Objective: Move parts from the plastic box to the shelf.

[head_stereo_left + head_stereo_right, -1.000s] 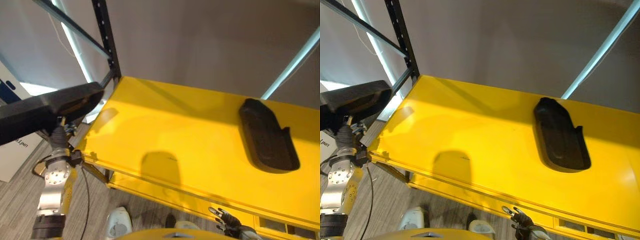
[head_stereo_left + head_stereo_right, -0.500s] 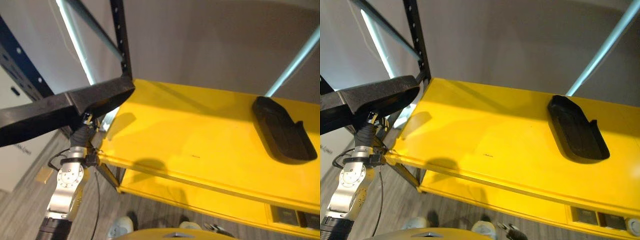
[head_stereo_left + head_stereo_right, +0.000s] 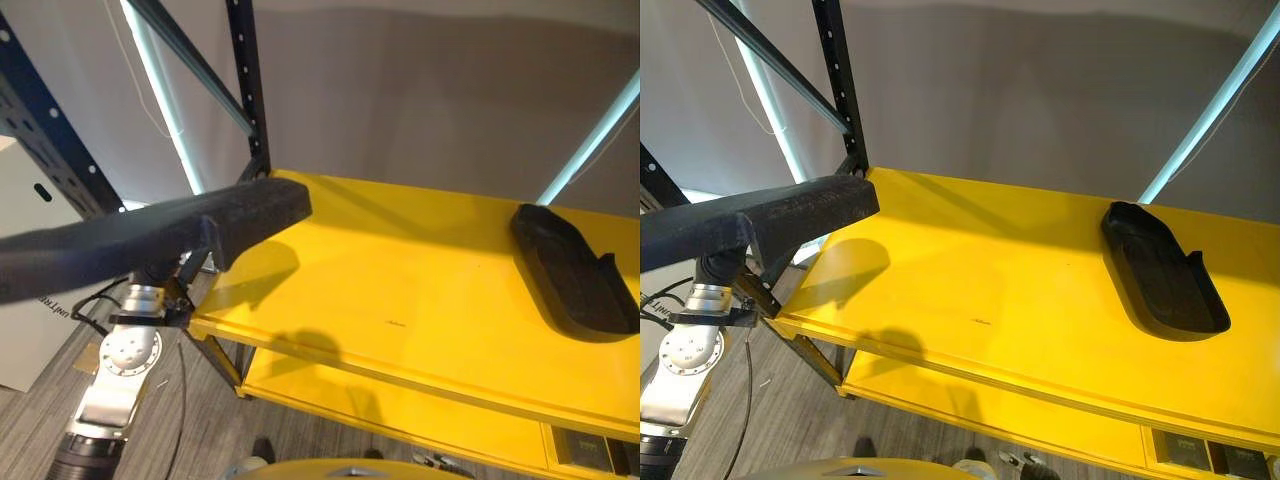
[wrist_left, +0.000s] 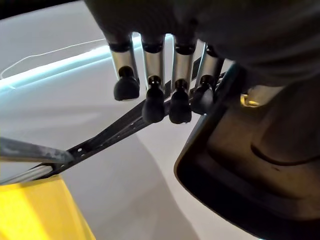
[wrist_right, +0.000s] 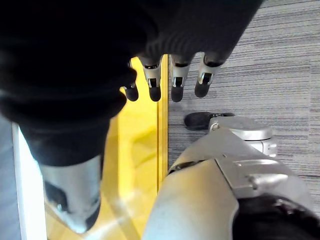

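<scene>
A long black moulded part (image 3: 200, 225) hangs over the left end of the yellow shelf (image 3: 990, 270), tip pointing right. My left hand (image 4: 152, 75) holds it, four fingers nearly straight outside the rim of the black part (image 4: 240, 165); in the eye views the part hides the hand. A second black part (image 3: 1160, 270) lies flat on the shelf at the right. My right hand (image 5: 172, 82) hangs low beside the shelf's lower level, fingers straight and holding nothing.
A black perforated upright (image 3: 840, 80) stands at the shelf's back left corner before a grey wall. A lower yellow level (image 3: 970, 400) holds small items at the right (image 3: 1205, 455). A white box (image 3: 30, 320) stands on the floor at the left.
The view has shifted. The held black part has swung right, its tip now over the shelf's left end. My right hand has dropped lower at the bottom edge.
</scene>
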### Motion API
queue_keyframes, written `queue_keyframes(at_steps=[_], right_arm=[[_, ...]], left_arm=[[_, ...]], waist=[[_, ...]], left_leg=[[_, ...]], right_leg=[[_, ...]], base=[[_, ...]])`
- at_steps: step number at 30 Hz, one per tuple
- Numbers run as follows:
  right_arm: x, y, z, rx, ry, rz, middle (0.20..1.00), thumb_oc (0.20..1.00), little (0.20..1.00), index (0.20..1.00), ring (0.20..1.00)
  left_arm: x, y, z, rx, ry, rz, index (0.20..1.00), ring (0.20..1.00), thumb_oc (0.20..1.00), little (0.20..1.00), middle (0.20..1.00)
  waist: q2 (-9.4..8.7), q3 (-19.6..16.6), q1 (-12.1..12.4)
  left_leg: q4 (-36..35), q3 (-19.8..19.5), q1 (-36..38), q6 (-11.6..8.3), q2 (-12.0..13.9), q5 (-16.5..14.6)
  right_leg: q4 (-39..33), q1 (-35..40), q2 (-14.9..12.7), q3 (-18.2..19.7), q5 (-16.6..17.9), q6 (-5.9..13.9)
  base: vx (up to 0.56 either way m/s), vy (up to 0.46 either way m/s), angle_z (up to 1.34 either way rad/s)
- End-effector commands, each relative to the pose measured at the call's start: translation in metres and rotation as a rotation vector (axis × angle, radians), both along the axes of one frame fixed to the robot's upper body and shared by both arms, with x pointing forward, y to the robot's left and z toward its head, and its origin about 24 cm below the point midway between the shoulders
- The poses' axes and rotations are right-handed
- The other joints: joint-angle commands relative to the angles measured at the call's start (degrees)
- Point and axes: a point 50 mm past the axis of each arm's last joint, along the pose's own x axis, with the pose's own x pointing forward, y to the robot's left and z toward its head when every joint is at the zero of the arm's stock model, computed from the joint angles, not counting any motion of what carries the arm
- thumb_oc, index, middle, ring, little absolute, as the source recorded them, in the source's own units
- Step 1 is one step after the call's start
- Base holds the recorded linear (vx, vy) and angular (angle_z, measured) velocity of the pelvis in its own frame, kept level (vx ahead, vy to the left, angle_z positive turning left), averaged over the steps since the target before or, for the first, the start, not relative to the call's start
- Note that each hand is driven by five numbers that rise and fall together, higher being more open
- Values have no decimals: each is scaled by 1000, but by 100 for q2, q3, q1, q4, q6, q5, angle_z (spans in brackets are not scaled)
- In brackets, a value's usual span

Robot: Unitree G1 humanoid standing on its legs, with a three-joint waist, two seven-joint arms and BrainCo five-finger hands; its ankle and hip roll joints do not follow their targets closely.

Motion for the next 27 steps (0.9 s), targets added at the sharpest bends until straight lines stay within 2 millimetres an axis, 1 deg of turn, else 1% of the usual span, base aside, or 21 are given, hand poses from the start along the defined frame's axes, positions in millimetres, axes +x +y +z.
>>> queue_keyframes(at_steps=[1,4,7,8,12,13,16,17,18,21,22,23,25,26,27], right_arm=[[13,6,-1,8,-24,40,1000,1000,1000,1000,1000],[13,5,-1,3,-20,38,1000,1000,1000,1000,1000],[14,2,-1,3,-17,41,1000,1000,1000,1000,1000],[14,3,-1,4,-15,43,1000,1000,1000,1000,1000],[13,2,-1,8,-7,54,1000,1000,1000,1000,1000],[13,0,-1,7,-4,60,1000,1000,1000,1000,1000],[12,0,-1,10,-1,64,1000,1000,1000,1000,1000],[10,-1,-2,7,9,72,1000,1000,1000,1000,1000],[10,-1,-1,6,12,76,1000,1000,1000,1000,1000],[8,-5,0,1,28,100,1000,1000,1000,1000,1000],[8,-5,0,2,28,99,1000,1000,1000,1000,1000],[7,-8,0,-5,35,104,1000,1000,1000,1000,1000],[7,-10,1,-8,40,99,1000,1000,1000,1000,1000],[7,-13,1,-14,46,103,1000,1000,1000,1000,1000],[7,-14,1,-16,48,103,1000,1000,1000,1000,1000]], left_arm=[[0,14,48,112,-266,82,200,200,200,200,200],[1,9,49,150,-259,55,200,200,200,200,200],[7,2,47,230,-192,11,200,200,200,200,200],[7,0,48,249,-198,8,200,200,200,200,200],[12,-1,52,336,-194,16,200,200,200,200,200],[17,0,55,379,-171,30,200,200,200,200,200],[20,2,59,390,-178,53,200,200,200,200,200],[31,10,66,417,-147,95,200,200,200,200,200],[33,13,68,417,-139,105,200,200,200,200,200],[47,30,78,427,-60,160,200,200,200,200,200],[48,30,78,427,-61,159,200,200,200,200,200],[56,38,82,424,1,168,200,200,200,200,200],[63,46,87,409,63,170,200,200,200,200,200],[70,54,94,399,111,162,200,200,200,200,200],[72,56,95,386,128,158,200,200,200,200,200]], waist=[[-203,24,92],[-199,5,78],[-171,-8,28],[-163,-17,13],[-137,-50,-36],[-121,-64,-65],[-112,-76,-98],[-82,-111,-165],[-76,-122,-181],[-30,-155,-298],[-34,-152,-293],[-9,-170,-352],[13,-178,-390],[43,-196,-441],[49,-199,-453]], left_leg=[[527,160,63,-36,50,-626],[502,174,81,-37,51,-625],[469,222,117,-47,58,-618],[459,235,126,-48,59,-618],[445,283,148,-47,67,-609],[445,308,147,-48,75,-599],[437,322,160,-50,73,-595],[428,351,184,-42,76,-591],[428,364,188,-43,79,-589],[444,443,211,-36,91,-578],[443,443,212,-36,92,-578],[458,478,224,-35,100,-574],[478,514,232,-35,110,-566],[481,552,244,-37,116,-565],[484,563,248,-36,117,-566]], right_leg=[[86,-314,58,-147,196,139],[69,-314,70,-132,202,141],[40,-310,92,-110,218,150],[37,-311,97,-101,218,152],[30,-311,109,-71,213,159],[22,-313,115,-56,210,160],[21,-315,124,-30,210,164],[18,-321,129,-4,214,170],[15,-319,132,2,209,170],[12,-325,140,66,210,177],[12,-324,141,67,210,177],[11,-321,144,100,209,185],[9,-314,146,117,211,185],[11,-327,151,140,217,189],[13,-332,150,143,220,190]], base=[[0,0,0],[0,0,0],[0,0,0],[0,0,0],[0,0,0],[0,0,0],[9,-3,-4],[24,-3,-6],[36,1,-6],[25,10,-10],[23,1,-12],[26,-3,-11],[29,-3,-10],[23,0,-11],[29,3,-12]])
